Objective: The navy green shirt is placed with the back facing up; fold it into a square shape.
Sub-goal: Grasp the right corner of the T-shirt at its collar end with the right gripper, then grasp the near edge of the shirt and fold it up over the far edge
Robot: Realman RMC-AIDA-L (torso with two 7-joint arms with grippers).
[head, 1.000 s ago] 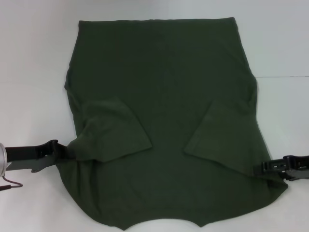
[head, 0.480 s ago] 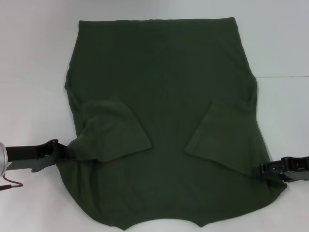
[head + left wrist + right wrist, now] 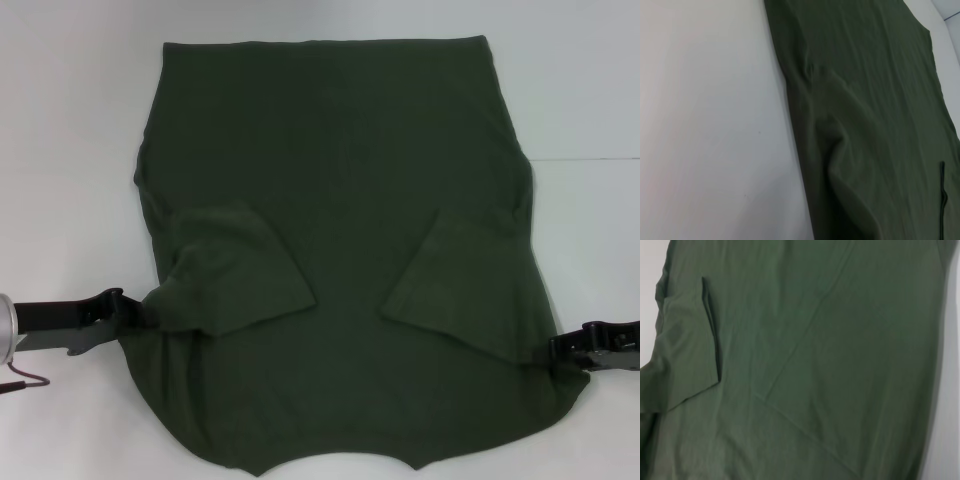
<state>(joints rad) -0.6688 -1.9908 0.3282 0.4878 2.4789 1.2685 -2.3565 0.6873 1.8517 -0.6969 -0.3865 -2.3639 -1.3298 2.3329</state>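
You see the soft, matte dark olive-green shirt [image 3: 340, 250] lying flat, both sleeves folded inward. The left gripper [image 3: 125, 308] and right gripper [image 3: 560, 352] touch its side edges; whether either claw grips the fabric cannot be told.

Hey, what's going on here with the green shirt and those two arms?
A two-armed robot is partway through folding a navy green shirt that lies spread on a white table. Both short sleeves are already folded inward onto the body of the shirt. The left claw is at the shirt's left edge near the folded sleeve, and the right claw is at its right edge, low on the near side. The rest of the shirt lies flat, not yet folded into a square.
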